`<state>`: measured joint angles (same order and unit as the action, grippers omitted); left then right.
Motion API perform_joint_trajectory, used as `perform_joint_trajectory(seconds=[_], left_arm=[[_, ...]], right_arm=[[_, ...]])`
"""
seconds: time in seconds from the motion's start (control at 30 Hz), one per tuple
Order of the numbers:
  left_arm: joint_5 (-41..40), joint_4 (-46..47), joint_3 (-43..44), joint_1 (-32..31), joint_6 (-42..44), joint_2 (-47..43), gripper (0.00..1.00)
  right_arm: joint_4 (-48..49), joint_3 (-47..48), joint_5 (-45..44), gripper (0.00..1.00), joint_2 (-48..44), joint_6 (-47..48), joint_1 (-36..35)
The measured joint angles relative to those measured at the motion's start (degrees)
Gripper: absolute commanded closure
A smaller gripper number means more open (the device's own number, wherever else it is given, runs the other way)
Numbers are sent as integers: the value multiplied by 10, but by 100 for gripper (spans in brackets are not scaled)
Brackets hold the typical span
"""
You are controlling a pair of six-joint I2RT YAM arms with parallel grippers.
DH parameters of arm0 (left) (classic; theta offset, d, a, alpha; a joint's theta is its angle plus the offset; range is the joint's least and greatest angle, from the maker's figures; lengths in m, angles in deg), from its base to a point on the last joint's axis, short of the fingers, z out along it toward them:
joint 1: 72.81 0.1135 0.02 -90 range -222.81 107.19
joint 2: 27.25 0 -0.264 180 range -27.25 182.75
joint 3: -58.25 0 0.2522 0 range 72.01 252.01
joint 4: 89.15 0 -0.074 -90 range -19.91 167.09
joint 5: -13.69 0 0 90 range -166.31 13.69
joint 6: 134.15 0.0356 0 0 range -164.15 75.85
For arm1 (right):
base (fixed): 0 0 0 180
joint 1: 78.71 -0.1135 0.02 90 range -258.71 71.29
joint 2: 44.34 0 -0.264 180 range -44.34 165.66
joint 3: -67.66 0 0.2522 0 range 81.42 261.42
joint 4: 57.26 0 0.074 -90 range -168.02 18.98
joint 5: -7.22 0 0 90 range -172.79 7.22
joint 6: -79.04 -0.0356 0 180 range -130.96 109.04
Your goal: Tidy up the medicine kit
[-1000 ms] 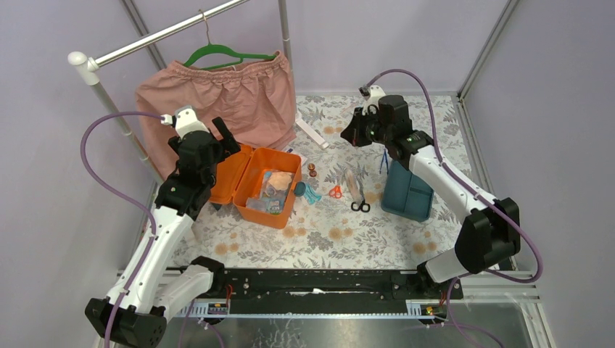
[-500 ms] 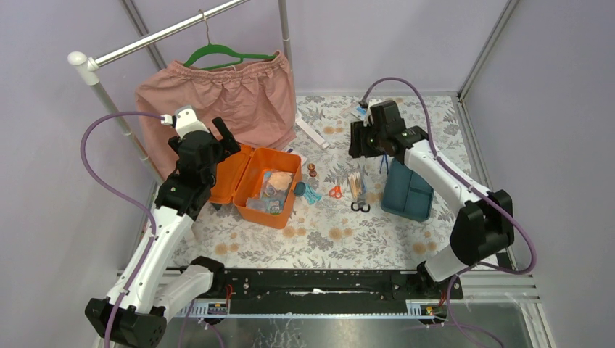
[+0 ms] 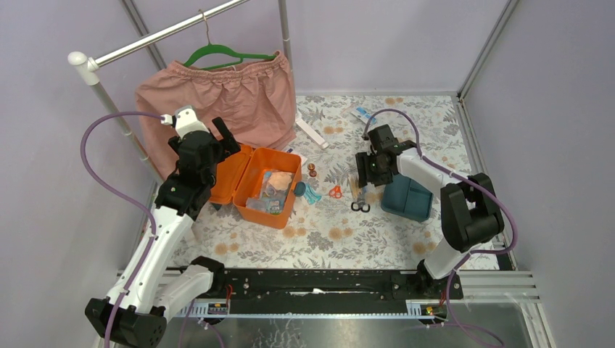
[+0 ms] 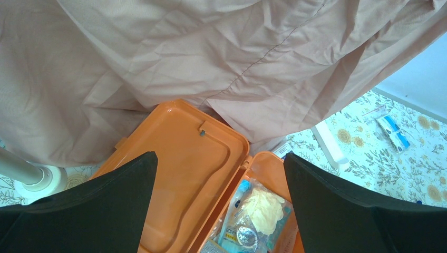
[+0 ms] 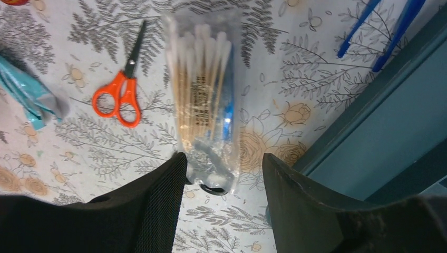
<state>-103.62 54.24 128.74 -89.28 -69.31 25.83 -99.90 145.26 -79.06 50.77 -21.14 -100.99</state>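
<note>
right claw [image 5: 222, 164] hangs released over the cotton swab bag [image 5: 203, 95], between the open orange box [image 3: 270, 217] and teal tray [image 3: 407, 197] on the counter [image 3: 326, 233], left claw [image 4: 220, 161] released too: a shallow pinch may catch only film and slip.

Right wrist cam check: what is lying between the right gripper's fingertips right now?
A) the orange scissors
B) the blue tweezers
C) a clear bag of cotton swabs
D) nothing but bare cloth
C. The near end of the clear bag of cotton swabs lies flat on the cloth between the open fingertips of the right gripper, while the orange scissors lie off to one side, apart from it.
</note>
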Motion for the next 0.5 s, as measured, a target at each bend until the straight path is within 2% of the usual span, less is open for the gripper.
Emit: perform_joint_trajectory(seconds=[0.5], left_arm=[[3,0,0,0,0,0,1]], right_arm=[[59,-67,56,43,9,-5,41]])
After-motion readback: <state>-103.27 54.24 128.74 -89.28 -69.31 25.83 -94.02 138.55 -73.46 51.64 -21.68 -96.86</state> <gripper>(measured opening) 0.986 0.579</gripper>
